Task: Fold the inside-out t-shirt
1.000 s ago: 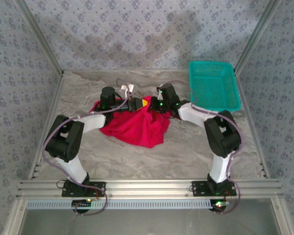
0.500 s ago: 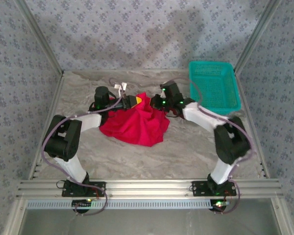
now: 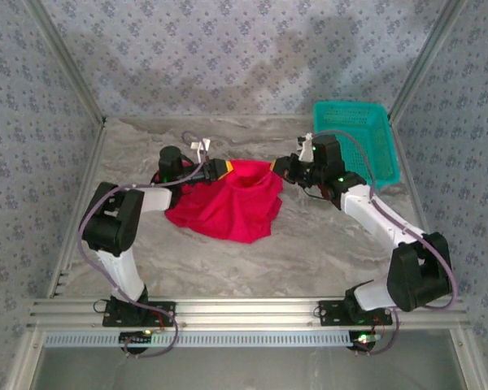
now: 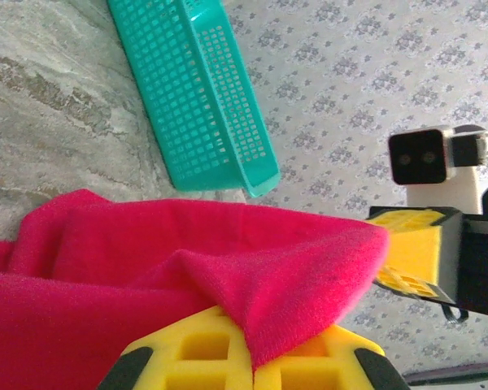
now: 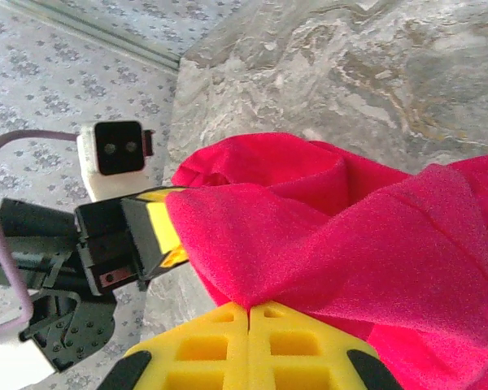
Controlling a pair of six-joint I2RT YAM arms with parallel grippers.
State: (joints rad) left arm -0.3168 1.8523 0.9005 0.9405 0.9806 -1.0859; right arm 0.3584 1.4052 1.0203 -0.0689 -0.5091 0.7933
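The bright red t-shirt [image 3: 228,207] hangs bunched between my two grippers, with its lower part resting on the table. My left gripper [image 3: 220,168] is shut on the shirt's upper left edge, and its yellow fingers [image 4: 203,357] pinch a fold of the red cloth [image 4: 187,260]. My right gripper [image 3: 278,167] is shut on the upper right edge, the cloth [image 5: 350,236] clamped where its fingers [image 5: 211,349] meet. The top edge stretches between them. Each wrist view shows the other gripper holding the cloth, the right gripper [image 4: 415,252] in one and the left gripper [image 5: 159,231] in the other.
A teal mesh basket [image 3: 354,138] stands at the back right of the marble-patterned table [image 3: 325,252], just behind the right arm. The basket [image 4: 203,89] also appears in the left wrist view. Patterned walls and metal frame posts enclose the table.
The grippers have pulled apart, the right one moving right toward the basket and the left one slightly left. The shirt's top edge has spread wider between them.
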